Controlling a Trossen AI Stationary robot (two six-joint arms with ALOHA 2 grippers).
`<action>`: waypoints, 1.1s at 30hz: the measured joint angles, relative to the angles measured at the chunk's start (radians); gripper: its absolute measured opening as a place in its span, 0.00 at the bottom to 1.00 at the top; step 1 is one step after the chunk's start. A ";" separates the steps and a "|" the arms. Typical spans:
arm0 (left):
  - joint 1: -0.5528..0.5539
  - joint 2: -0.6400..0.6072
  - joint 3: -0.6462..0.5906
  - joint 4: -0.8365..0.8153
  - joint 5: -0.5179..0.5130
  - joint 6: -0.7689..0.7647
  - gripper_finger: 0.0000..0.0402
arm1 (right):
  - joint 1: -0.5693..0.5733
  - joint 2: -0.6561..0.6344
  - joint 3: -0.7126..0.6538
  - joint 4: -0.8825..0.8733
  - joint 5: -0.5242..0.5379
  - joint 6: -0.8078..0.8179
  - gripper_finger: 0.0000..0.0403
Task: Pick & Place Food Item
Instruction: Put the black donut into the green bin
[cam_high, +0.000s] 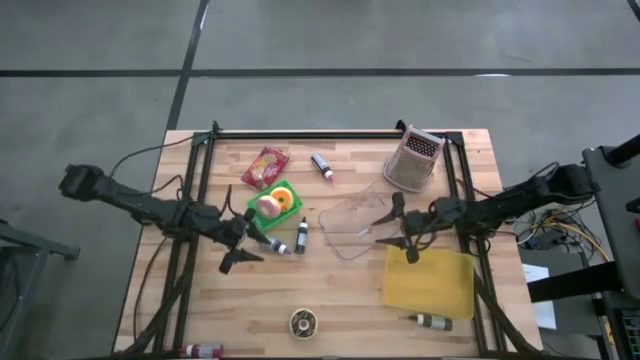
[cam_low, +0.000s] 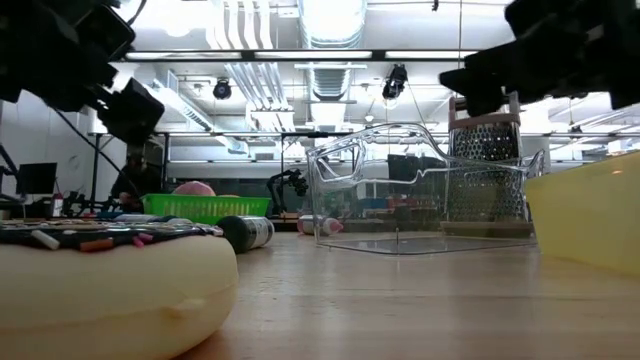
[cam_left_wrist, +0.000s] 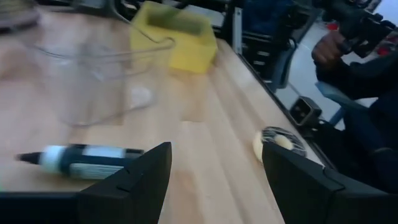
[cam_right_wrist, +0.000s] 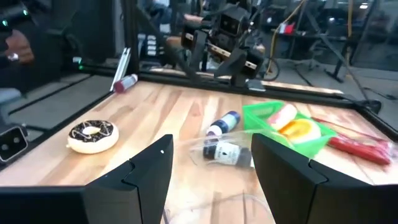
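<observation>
A green basket (cam_high: 276, 206) holds a pink and an orange food item and stands on the table left of centre; it also shows in the right wrist view (cam_right_wrist: 289, 127). A chocolate-iced donut (cam_high: 303, 322) lies near the front edge and fills the low view's foreground (cam_low: 110, 290). A clear plastic container (cam_high: 355, 226) stands at the centre. My left gripper (cam_high: 240, 238) is open and empty just left of the basket, above two dark bottles (cam_high: 288, 242). My right gripper (cam_high: 398, 228) is open and empty at the clear container's right side.
A red packet (cam_high: 265, 167) and a red-capped bottle (cam_high: 322, 166) lie at the back. A metal grater (cam_high: 414, 160) stands back right. A yellow box (cam_high: 428, 282), a bottle (cam_high: 432, 321) and a red marker (cam_high: 200, 350) lie toward the front. A person's hand (cam_left_wrist: 329, 46) shows beyond the table.
</observation>
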 joint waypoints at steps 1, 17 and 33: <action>-0.028 0.025 0.000 0.022 -0.018 -0.011 0.63 | 0.006 0.027 0.019 0.000 0.000 -0.008 0.53; -0.217 0.514 0.171 0.191 -0.197 -0.257 0.63 | 0.085 0.174 0.217 -0.187 0.009 -0.015 0.53; -0.259 0.780 0.514 -0.043 -0.072 -0.308 0.63 | 0.274 0.169 0.213 -0.210 0.235 -0.018 0.53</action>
